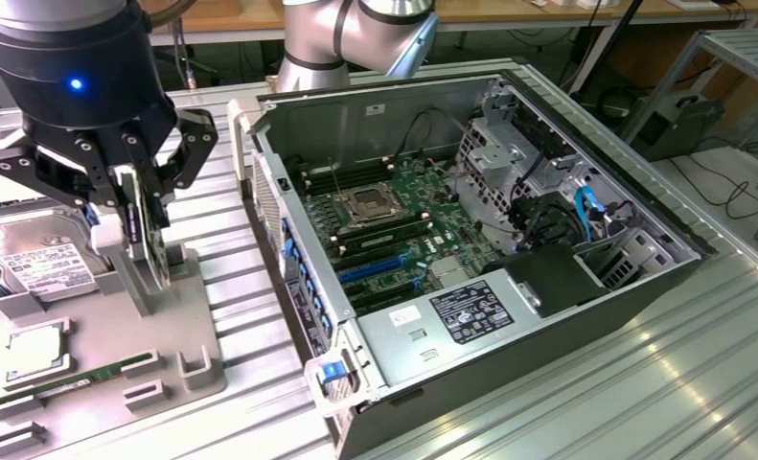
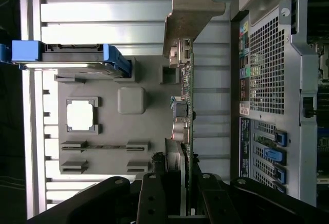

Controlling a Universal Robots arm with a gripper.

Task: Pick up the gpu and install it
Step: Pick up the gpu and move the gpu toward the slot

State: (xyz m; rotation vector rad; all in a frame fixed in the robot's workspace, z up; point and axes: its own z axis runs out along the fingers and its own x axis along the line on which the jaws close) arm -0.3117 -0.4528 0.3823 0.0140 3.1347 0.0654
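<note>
Contact is seen at the upper left of the exterior view, where the gripper (image 1: pixel 138 206) is clenched on the gpu (image 1: pixel 144 251), its black fingers (image 1: pixel 180 153) pressed against both faces of the card. The gpu is held on edge and upright, so that it is seen as a thin dark slab with a round fan outlined on one face. It hangs beside a grey upright stand (image 1: pixel 142 287) on the grey fixture tray (image 1: pixel 103 331); whether its lower edge touches that stand cannot be told. In the wrist view the gpu (image 2: pixel 186 106) is seen edge-on, running away from the gripper (image 2: pixel 185 196), with its silver end bracket (image 2: pixel 189 13) at the far end and the tray (image 2: pixel 154 126) behind it. A hard drive (image 1: pixel 34 254) with blue side rails is set in the tray at the exterior view's left, just beside the gripper. A square processor (image 1: pixel 34 350) and a long narrow memory stick (image 1: pixel 79 377) are laid in their recesses lower in the frame. The same hard drive (image 2: pixel 67 54), processor (image 2: pixel 80 115) and memory stick (image 2: pixel 105 146) are shown in the wrist view. An open computer case (image 1: pixel 289 153) is placed at the centre and right of the exterior view, beside the tray. Its motherboard (image 1: pixel 411 216) is exposed, and a grey power supply (image 1: pixel 469 316) is mounted at its lower end. Blue slot latches (image 2: pixel 277 154) are seen on the case's perforated rear panel (image 2: pixel 264 64). Everything is carried on a ribbed metal table (image 1: pixel 634 383).
</note>
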